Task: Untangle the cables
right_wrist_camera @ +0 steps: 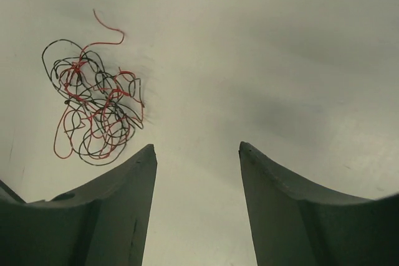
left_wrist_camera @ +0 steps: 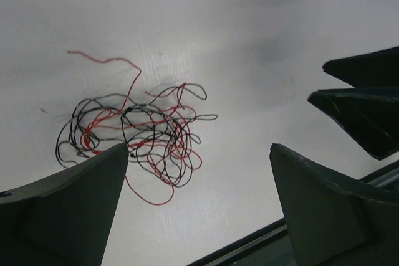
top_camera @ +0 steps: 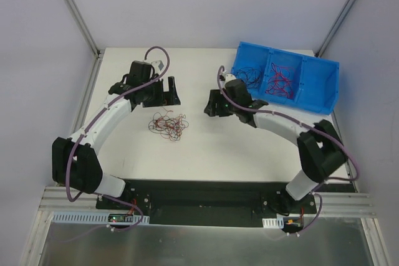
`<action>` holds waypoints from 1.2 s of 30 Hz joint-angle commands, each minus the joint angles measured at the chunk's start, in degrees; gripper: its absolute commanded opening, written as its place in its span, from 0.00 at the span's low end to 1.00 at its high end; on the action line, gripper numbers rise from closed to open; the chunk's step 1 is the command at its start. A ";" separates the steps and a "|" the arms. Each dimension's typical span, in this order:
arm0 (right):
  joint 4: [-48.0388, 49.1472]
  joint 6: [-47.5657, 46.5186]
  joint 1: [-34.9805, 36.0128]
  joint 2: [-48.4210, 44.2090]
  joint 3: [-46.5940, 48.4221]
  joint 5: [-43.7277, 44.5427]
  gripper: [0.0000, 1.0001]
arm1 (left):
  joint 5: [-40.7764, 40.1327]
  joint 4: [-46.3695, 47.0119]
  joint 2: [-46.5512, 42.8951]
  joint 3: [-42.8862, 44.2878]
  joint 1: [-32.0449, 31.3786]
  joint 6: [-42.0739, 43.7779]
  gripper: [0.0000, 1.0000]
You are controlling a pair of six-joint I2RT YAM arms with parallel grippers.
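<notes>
The cables (top_camera: 168, 126) lie in one tangle well left of the blue bin (top_camera: 330, 66) (some more lie inside). The left gripper (top_camera: 166, 91) and right gripper (top_camera: 211, 104) flank the tangle, jaws apart and empty, likely so they can pull from both sides.

A loose tangle of red and black cables (top_camera: 167, 126) lies on the white table (top_camera: 206, 154). Just behind the tangle is the left gripper (top_camera: 168, 91), fingers apart. The right gripper (top_camera: 212, 105) is near the tangle, on its right. Well to the tangle's right and farther back, a blue bin (top_camera: 330, 95) holds more thin wires.
</notes>
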 commanded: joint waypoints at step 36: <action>25.24 3.09 12.26 20.99 3.74 -5.95 0.00 | -18.18 1.91 -2.32 -18.68 -5.44 -10.22 0.99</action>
